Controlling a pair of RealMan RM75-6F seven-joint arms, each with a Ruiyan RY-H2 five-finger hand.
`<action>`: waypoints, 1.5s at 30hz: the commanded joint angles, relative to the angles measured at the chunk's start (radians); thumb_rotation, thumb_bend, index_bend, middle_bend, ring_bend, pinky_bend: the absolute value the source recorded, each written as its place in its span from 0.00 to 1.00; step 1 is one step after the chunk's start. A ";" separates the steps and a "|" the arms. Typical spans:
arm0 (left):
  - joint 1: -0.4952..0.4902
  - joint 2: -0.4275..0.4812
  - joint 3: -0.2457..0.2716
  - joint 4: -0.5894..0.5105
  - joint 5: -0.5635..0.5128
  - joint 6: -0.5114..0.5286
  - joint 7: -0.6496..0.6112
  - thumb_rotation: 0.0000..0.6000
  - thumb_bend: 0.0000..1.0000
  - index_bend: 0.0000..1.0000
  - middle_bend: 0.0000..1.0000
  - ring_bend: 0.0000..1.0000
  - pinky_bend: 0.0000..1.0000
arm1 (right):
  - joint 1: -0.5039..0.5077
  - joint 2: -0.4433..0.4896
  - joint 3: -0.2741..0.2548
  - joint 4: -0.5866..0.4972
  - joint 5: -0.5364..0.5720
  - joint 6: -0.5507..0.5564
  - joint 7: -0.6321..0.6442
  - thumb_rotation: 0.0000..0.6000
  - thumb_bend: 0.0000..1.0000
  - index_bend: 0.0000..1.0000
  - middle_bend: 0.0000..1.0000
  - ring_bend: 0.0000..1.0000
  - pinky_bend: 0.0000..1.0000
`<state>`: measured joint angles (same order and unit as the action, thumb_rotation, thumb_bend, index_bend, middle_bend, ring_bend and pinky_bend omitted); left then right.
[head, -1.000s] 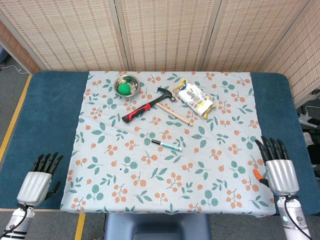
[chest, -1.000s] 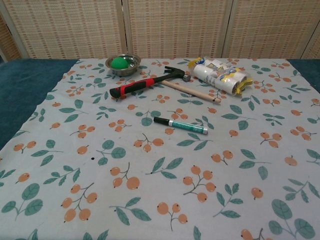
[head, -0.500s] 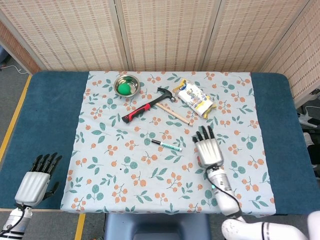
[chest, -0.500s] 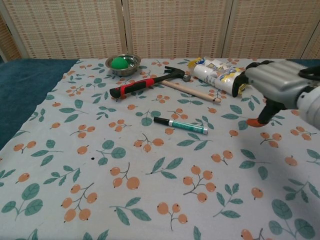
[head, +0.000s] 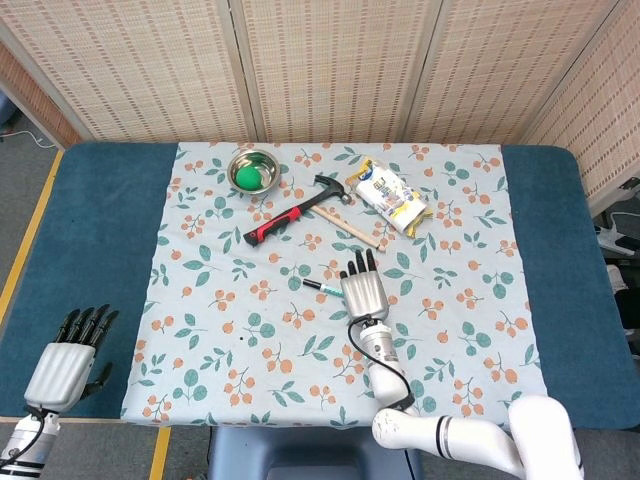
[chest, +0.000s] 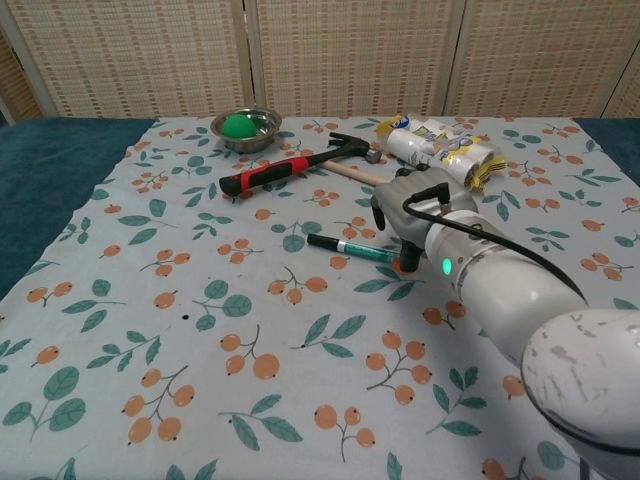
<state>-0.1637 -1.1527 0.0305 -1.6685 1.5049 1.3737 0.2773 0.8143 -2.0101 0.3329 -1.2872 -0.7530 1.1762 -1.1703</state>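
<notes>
Green-banded marker (head: 326, 288) lies on the floral cloth (head: 200, 330) below the hammer (head: 290, 212); the right hand (head: 364, 292) has swung in from the table's right edge and now hovers over the marker's end, fingers spread, holding nothing (seemingly closing on it); left hand (head: 66, 362) stays put, fingers straight.

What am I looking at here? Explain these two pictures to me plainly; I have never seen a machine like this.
This is a two-armed robot with humanlike hands, at a table. One camera looks down from its head, the other forward from its chest. On the flowered cloth lie a hammer, a wooden stick, a snack packet, a steel bowl holding a green ball, and a marker pen. The right hand hovers over the pen, fingers spread, gripping nothing that I can see. The left hand rests open at the table's near left edge.
</notes>
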 joint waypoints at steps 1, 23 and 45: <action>0.001 0.001 -0.001 0.001 -0.003 0.000 -0.003 1.00 0.42 0.00 0.00 0.00 0.05 | 0.028 -0.034 0.006 0.050 0.024 -0.018 0.006 1.00 0.23 0.34 0.20 0.00 0.00; 0.000 0.000 -0.002 -0.004 -0.010 -0.015 0.013 1.00 0.42 0.00 0.00 0.00 0.05 | 0.044 -0.034 -0.026 0.085 0.038 -0.008 0.021 1.00 0.36 0.62 0.45 0.12 0.00; -0.238 -0.191 -0.183 -0.058 -0.093 -0.208 0.125 1.00 0.40 0.19 0.31 0.20 0.38 | 0.065 0.175 -0.100 -0.353 -0.093 0.073 -0.056 1.00 0.41 0.84 0.64 0.31 0.00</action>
<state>-0.3517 -1.3096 -0.1234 -1.7008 1.4665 1.2220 0.3448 0.8758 -1.8415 0.2357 -1.6317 -0.8460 1.2441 -1.2250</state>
